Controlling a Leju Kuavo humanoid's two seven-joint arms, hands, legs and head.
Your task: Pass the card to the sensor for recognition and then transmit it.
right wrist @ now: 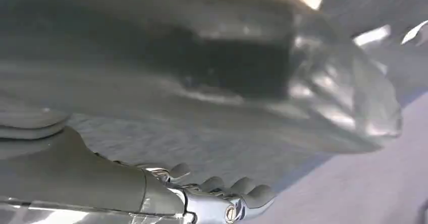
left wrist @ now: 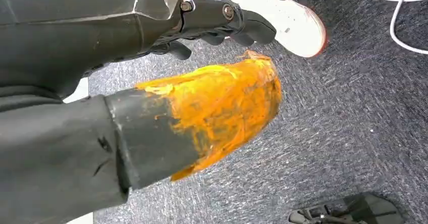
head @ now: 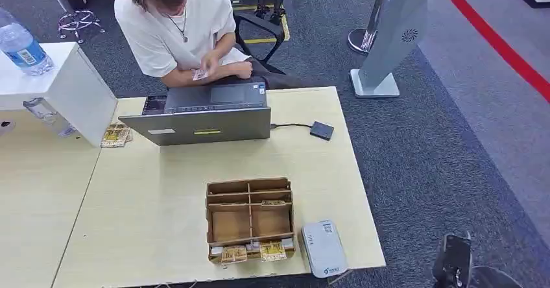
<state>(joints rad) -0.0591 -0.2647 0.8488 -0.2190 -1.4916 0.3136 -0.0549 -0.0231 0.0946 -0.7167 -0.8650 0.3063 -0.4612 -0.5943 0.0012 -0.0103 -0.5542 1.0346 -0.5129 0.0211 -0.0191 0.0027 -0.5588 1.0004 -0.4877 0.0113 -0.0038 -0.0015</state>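
Left hand hangs low, open, holding nothing; right hand [right wrist: 222,196] is moving, held out level; whether it holds anything, you cannot tell. Cards [head: 253,252] sit in the box's [head: 250,218] near slot, beside the sensor [head: 323,248]. Reach down squarely and pinch one card.

Table [head: 149,236] pale matt wood – cardboard box [head: 250,218] – rough carpet [head: 441,171].

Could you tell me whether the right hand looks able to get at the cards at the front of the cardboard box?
Probably yes: the cards lie uncovered at the box's near edge, and the right hand is moving, held out level beside the table, apparently holding nothing.
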